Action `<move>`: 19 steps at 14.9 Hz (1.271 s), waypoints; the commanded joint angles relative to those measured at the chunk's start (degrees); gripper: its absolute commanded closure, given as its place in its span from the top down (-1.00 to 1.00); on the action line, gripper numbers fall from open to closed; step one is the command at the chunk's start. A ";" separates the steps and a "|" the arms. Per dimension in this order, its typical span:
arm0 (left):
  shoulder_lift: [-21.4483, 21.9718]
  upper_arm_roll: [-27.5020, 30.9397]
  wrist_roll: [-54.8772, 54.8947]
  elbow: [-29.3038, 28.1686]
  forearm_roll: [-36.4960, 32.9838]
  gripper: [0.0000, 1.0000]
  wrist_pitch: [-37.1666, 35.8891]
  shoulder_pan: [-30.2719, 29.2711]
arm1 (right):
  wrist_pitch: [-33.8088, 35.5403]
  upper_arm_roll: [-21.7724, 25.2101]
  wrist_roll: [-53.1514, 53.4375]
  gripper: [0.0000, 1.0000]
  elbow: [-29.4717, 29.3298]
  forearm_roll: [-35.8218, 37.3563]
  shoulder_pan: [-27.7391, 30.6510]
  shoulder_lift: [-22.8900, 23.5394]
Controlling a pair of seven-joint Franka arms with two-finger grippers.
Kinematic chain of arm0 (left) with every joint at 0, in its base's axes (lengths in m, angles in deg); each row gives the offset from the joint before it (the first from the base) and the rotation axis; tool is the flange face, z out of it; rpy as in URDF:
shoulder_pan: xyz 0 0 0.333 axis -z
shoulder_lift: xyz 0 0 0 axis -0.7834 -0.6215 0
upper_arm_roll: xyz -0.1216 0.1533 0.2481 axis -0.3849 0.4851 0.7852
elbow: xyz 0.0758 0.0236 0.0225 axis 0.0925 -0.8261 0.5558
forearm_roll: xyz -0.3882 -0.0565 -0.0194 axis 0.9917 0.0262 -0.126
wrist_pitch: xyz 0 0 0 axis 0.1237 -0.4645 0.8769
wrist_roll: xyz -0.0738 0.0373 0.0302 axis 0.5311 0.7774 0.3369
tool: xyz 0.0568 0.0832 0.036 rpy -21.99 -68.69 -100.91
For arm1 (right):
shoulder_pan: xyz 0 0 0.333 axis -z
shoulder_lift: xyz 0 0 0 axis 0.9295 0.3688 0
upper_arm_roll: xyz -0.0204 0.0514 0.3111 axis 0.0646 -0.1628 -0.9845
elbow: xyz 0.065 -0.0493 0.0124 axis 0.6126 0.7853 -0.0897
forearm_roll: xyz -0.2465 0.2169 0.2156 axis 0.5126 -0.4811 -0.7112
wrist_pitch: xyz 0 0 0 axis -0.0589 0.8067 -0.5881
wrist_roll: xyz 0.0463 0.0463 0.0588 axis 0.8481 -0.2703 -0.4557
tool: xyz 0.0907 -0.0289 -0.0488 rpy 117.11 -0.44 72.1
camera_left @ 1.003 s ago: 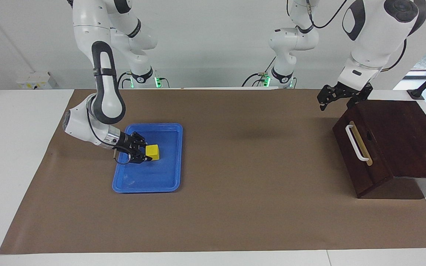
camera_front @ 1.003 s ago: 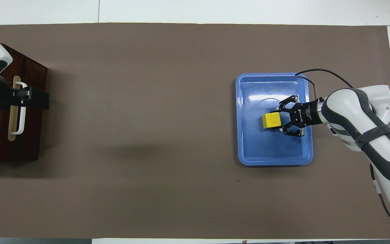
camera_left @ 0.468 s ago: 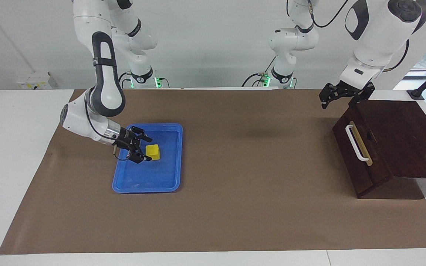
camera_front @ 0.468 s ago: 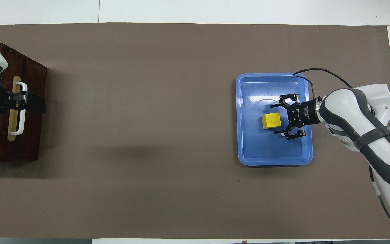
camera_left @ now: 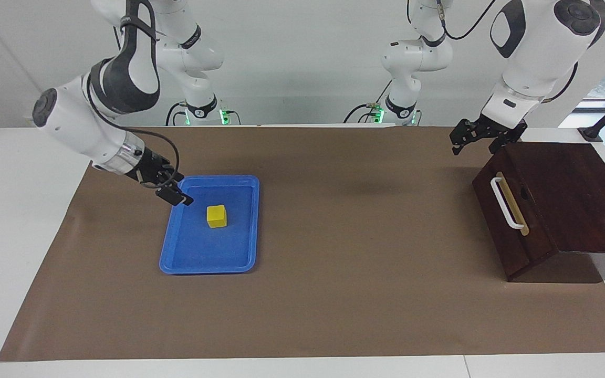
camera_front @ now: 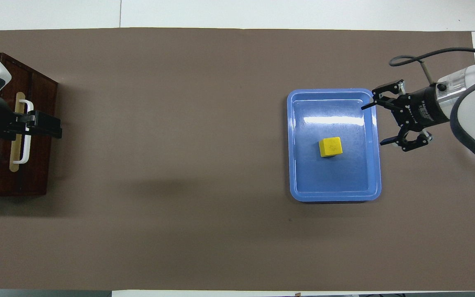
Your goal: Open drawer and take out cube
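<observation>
In the facing view, the right gripper (camera_left: 175, 195) slants down, fingers spread and empty, over the flat blue plastic tray (camera_left: 239, 254) at the ten o'clock corner, the small bright-yellow cube (camera_left: 217, 216) resting mid-tray, while the left gripper (camera_left: 475, 137), fingers apart, hangs over the closed dark brown wooden drawer (camera_left: 512, 231) at its eleven o'clock corner.

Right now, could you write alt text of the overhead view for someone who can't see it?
A yellow cube sits in a blue tray; the open right gripper is at its edge. At the table's other end, the left gripper is over a closed dark wooden drawer.
</observation>
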 commanded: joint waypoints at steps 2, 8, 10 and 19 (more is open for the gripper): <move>1.11 0.10 -1.10 -0.94 0.97 1.00 -0.98 0.18 | 3.25 -0.07 -20.23 1.00 -6.21 12.22 0.65 -0.52; 1.11 0.02 -0.23 -0.59 0.97 1.00 -3.97 0.18 | 8.50 -0.07 -45.93 1.00 -7.78 22.96 2.67 -7.72; 1.11 0.02 0.56 -0.59 1.05 1.00 -3.97 0.27 | 14.47 -0.33 -48.50 1.00 -10.33 24.82 2.67 -9.04; 1.11 0.10 6.54 -0.68 1.05 1.00 -4.15 0.18 | 15.57 -0.33 -52.99 1.00 -5.60 25.70 2.67 -10.63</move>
